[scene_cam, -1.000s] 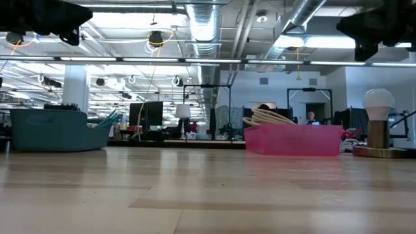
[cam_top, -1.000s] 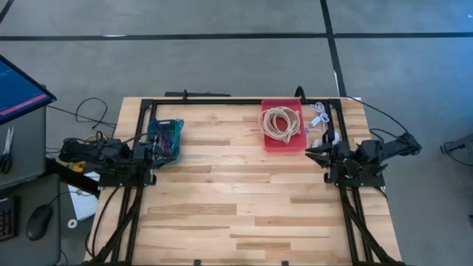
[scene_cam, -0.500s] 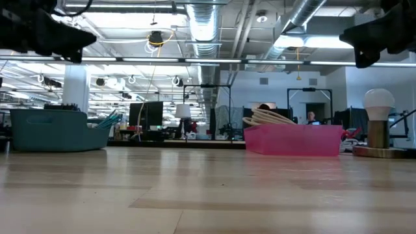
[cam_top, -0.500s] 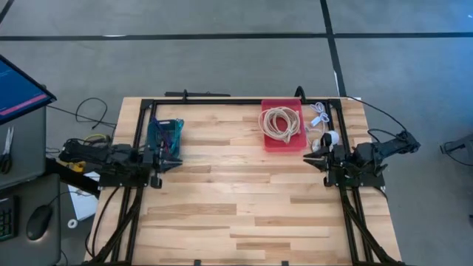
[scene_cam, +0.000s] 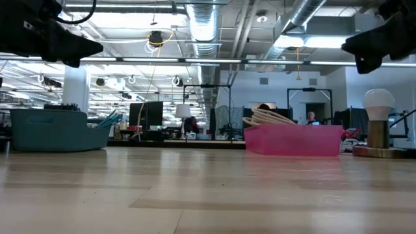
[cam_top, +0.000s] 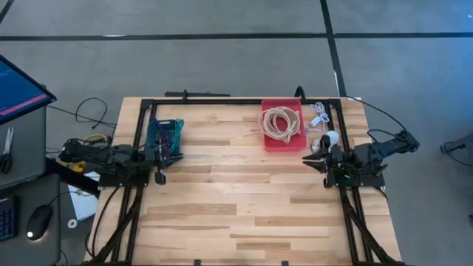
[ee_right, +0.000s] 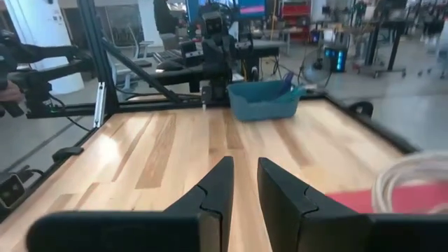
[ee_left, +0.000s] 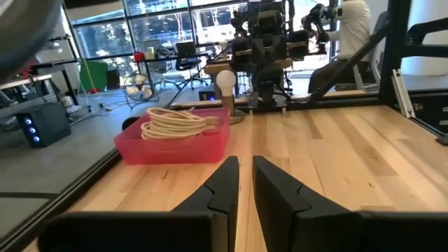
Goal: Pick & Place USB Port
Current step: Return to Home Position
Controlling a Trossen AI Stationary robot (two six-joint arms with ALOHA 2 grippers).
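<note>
A red tray (cam_top: 296,142) near the table's far right holds a coiled beige cable (cam_top: 279,122); both also show in the left wrist view, red tray (ee_left: 175,148). A teal bin (cam_top: 164,133) with coloured cables stands at the far left, and shows as the teal bin (ee_right: 262,102) in the right wrist view. Small white cable pieces (cam_top: 319,114) lie by the far right corner. My left gripper (cam_top: 171,157) hovers just near of the bin, and my right gripper (cam_top: 307,157) hovers near of the tray. Both stay above the table, with only a narrow slit between the fingers.
A bulb-shaped lamp on a wooden base (scene_cam: 378,130) stands right of the red tray, close to my right arm. A black frame (cam_top: 222,100) runs along the table's far and side edges. Bare wood (cam_top: 236,199) spans the middle and near half.
Both arms have come down a little. My left gripper is still just near of the teal bin. My right gripper has barely moved sideways. Nothing on the table has moved.
</note>
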